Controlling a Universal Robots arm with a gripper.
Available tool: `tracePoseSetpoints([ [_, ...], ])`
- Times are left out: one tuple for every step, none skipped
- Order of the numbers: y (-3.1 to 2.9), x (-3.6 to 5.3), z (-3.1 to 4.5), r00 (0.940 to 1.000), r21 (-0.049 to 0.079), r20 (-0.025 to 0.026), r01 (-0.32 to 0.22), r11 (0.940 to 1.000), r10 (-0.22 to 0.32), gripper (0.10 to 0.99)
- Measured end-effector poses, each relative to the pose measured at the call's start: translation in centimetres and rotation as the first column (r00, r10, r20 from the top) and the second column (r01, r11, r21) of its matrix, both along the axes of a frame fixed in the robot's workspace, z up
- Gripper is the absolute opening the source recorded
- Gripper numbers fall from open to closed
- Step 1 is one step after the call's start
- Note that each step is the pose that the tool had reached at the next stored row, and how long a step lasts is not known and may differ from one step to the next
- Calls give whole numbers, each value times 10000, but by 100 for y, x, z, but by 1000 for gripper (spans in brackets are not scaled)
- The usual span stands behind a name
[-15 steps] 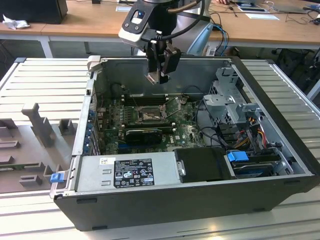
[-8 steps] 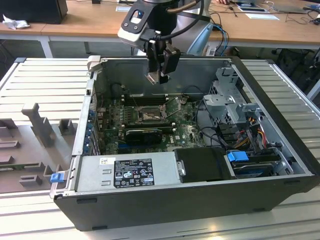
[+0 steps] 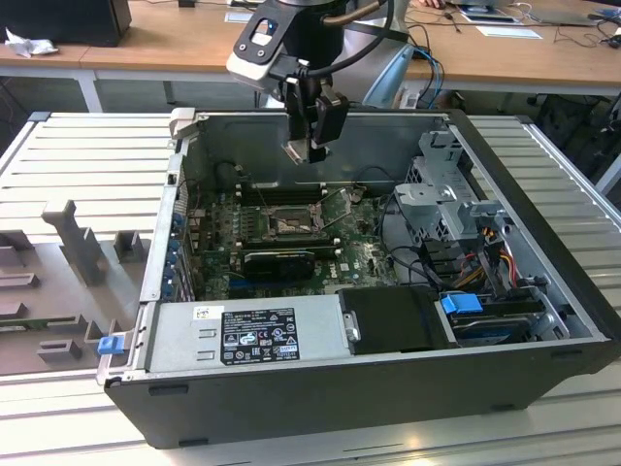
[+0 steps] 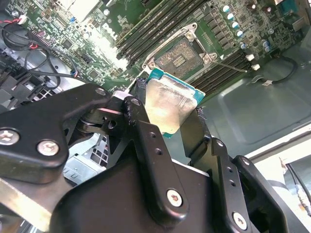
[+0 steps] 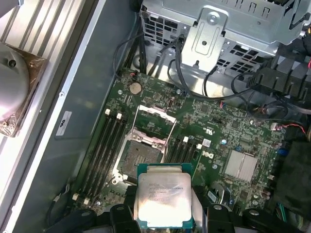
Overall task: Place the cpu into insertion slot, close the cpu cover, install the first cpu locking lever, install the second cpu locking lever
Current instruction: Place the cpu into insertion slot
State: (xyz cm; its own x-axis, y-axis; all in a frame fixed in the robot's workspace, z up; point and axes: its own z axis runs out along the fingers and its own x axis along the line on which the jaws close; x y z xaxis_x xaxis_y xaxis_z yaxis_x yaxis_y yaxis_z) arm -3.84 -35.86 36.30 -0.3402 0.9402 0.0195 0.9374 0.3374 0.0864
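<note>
Gripper [image 3: 310,146] is found clamped on the cpu [image 5: 164,200] by two opposite edges, the chip being held in the air at twelve o'clock from the insertion slot [image 3: 291,225] in the exterior view, well apart from it. The cpu is judged light, stiff and thin, with a smooth lid and delicate contacts; an edge hold only is advised. The cpu cover [image 5: 156,112] appears raised, though not clearly. The chip's underside and gripped edges are hidden by the fingers [image 4: 146,133]
</note>
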Motion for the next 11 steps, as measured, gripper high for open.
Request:
tracePoseSetpoints([
  [0,0,0,10000,1,0,21,10000,-21,525],
  [0,0,0,10000,0,0,39,10000,-39,525],
  [0,0,0,10000,0,0,81,10000,-81,525],
  [0,0,0,9999,1,0,120,9999,-120,525],
  [0,0,0,9999,0,-1,150,9999,-150,525],
  [0,0,0,9998,0,0,203,9998,-203,525],
  [0,0,-1,9995,1,0,311,9995,-311,525],
  [0,0,-1,9988,-3,0,481,9988,-481,525],
  [0,0,-1,9977,-8,0,672,9977,-672,525],
  [0,0,-1,9968,-9,1,798,9968,-798,525],
  [0,0,-1,9958,-10,1,911,9958,-911,525],
])
